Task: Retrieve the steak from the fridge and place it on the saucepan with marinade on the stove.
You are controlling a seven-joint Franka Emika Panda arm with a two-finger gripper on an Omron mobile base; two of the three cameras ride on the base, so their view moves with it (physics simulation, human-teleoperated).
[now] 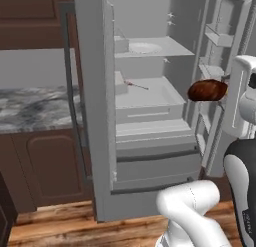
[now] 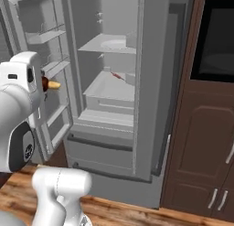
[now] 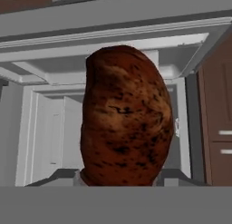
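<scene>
The fridge (image 1: 150, 116) stands with both doors open, white shelves holding a few things inside. In front of it the white arm rises from the base (elbow bent low, forearm upright) and carries its gripper (image 1: 220, 91) at middle-shelf height, outside the cabinet. The jaws are part-closed around the steak (image 1: 207, 90), held in mid-air before the right-hand door.

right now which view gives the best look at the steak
The hand view: the steak sits dead centre and close up, its mottled dark reddish-brown surface plain. The left base view shows it whole but small, held up in front of the open fridge. The right base view shows a sliver beside the arm.
</scene>
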